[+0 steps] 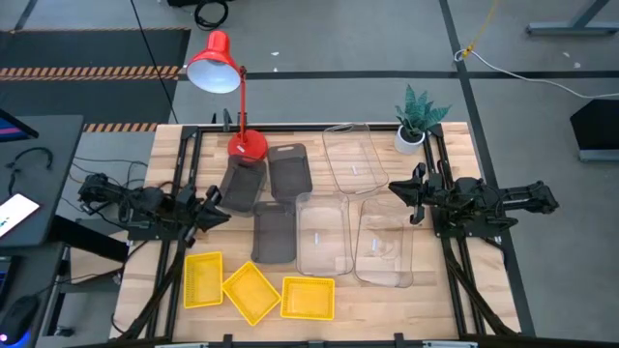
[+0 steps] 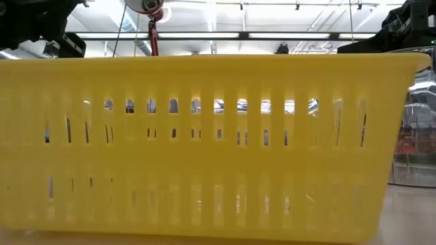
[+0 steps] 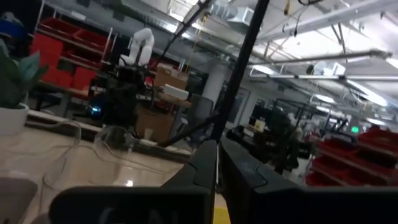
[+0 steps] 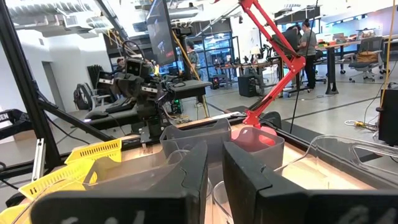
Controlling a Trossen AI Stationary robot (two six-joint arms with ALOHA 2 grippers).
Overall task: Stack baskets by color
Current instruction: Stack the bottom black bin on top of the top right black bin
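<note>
Three yellow baskets [image 1: 202, 279], [image 1: 251, 292], [image 1: 309, 297] lie side by side along the table's near edge, and one of them fills the low view [image 2: 204, 150]. Three dark grey baskets [image 1: 244, 182], [image 1: 288, 172], [image 1: 274, 232] lie at mid-table. Three clear baskets [image 1: 354, 158], [image 1: 322, 232], [image 1: 385, 244] lie to their right. All rest on their bottoms. My left gripper [image 1: 215, 208] [image 3: 219, 168] hovers shut at the table's left side. My right gripper [image 1: 404, 193] [image 4: 216, 168] hovers at the right side, its fingers a narrow gap apart with nothing between them.
A red desk lamp [image 1: 232, 97] stands at the far edge, its base beside the grey baskets. A small potted plant [image 1: 418, 121] stands at the far right corner. Bare wood [image 1: 484, 280] shows at the near right.
</note>
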